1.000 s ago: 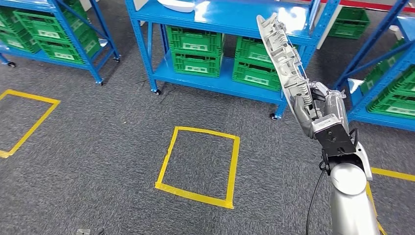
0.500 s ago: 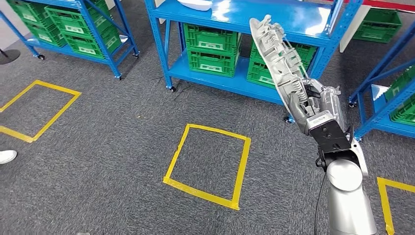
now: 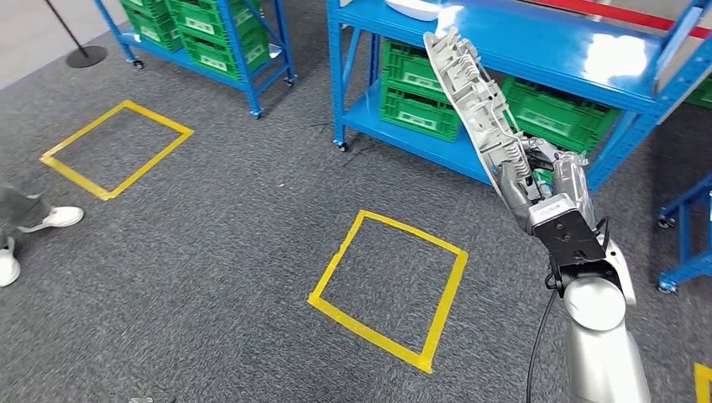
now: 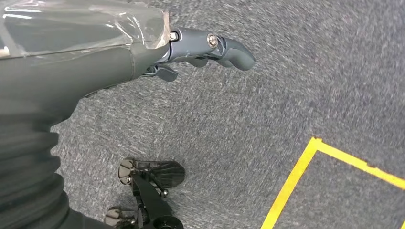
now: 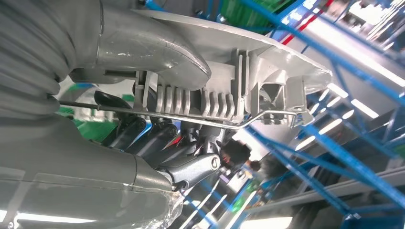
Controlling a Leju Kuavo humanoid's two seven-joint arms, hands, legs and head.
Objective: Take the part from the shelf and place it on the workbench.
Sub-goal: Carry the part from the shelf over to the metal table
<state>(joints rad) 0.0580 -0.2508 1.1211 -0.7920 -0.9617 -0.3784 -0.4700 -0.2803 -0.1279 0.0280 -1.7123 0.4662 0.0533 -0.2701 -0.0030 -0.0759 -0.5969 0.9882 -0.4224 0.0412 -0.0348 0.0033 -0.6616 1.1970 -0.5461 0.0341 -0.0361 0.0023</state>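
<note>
Grey ribbed part (image 3: 475, 99), blue shelf (image 3: 537, 42), green crates (image 3: 420, 91), yellow floor tape (image 3: 388, 285)

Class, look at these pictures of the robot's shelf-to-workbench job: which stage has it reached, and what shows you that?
Done: the grey part is off the blue shelf, raised above the carpet. In hand: the right hand grips its lower end, fingers wrapped beneath the ribs. The left hand hangs over the carpet, holding nothing. Left: carrying the part to the workbench, which I cannot see, and setting it down.
</note>
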